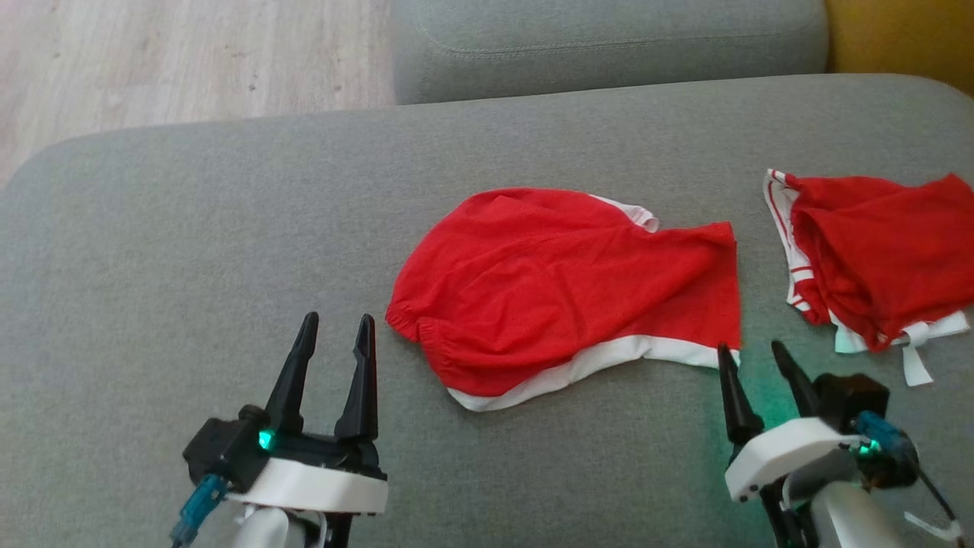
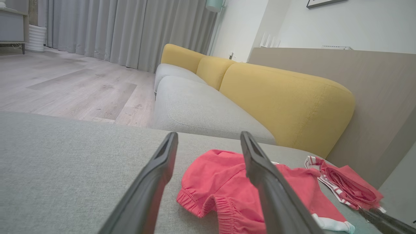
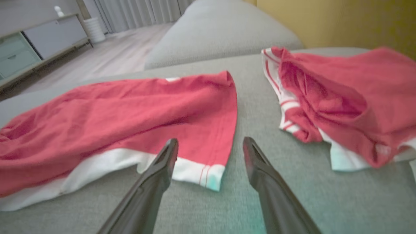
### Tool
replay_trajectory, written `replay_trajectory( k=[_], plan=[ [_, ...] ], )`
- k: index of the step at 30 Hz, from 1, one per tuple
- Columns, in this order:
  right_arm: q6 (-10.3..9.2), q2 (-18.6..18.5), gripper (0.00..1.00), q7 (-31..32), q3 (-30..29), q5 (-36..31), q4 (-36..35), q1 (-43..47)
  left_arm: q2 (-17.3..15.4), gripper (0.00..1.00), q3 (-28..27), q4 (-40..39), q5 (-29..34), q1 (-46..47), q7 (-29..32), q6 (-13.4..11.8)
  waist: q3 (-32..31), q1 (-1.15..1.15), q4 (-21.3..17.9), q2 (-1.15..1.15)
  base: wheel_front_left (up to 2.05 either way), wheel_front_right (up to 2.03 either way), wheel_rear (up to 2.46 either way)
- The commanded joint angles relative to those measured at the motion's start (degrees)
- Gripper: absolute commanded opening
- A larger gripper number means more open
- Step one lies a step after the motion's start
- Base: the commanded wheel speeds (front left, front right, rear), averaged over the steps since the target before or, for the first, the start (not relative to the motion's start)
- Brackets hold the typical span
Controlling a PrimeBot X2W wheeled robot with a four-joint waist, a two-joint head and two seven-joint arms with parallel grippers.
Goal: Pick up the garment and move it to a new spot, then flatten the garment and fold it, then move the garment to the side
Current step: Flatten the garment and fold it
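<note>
A red garment with a white hem lies loosely spread in the middle of the grey cushion; the same garment appears in both wrist views. My left gripper is open, just left of the garment's gathered waistband, nothing between its fingers. Open as well, my right gripper has its tips at the garment's near right corner, by the white hem. My left gripper and my right gripper both show spread fingers.
A second red garment with white stripes lies bunched at the right edge of the cushion. Another grey seat and yellow backrests lie beyond. Wooden floor is to the far left.
</note>
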State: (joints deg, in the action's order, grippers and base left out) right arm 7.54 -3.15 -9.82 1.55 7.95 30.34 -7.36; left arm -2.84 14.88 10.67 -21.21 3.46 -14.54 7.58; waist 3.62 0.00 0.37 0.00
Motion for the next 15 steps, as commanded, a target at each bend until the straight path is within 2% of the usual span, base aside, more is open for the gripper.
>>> replay_trajectory(
  k=[1,8,15],
  plan=[
    [-0.05,0.11,1.00,0.52,0.93,-0.61,-0.74,-0.52,-0.04,1.00,-1.41,-2.01,-0.28,2.69,-0.46,-0.09,0.17,0.00,0.34,0.00,0.00,0.00,0.00],
    [-0.05,0.25,1.00,4.16,0.05,-0.26,6.87,-3.35,-0.04,1.00,-0.88,-2.02,-0.33,2.86,-0.46,-0.09,1.29,0.00,2.24,0.00,0.00,0.00,0.00],
    [-0.05,0.26,1.00,3.79,1.21,1.69,12.85,-5.22,-0.04,1.00,-0.94,-1.94,-0.29,3.13,-0.46,-0.09,1.79,0.00,3.43,0.00,0.00,0.00,0.00]
  ],
)
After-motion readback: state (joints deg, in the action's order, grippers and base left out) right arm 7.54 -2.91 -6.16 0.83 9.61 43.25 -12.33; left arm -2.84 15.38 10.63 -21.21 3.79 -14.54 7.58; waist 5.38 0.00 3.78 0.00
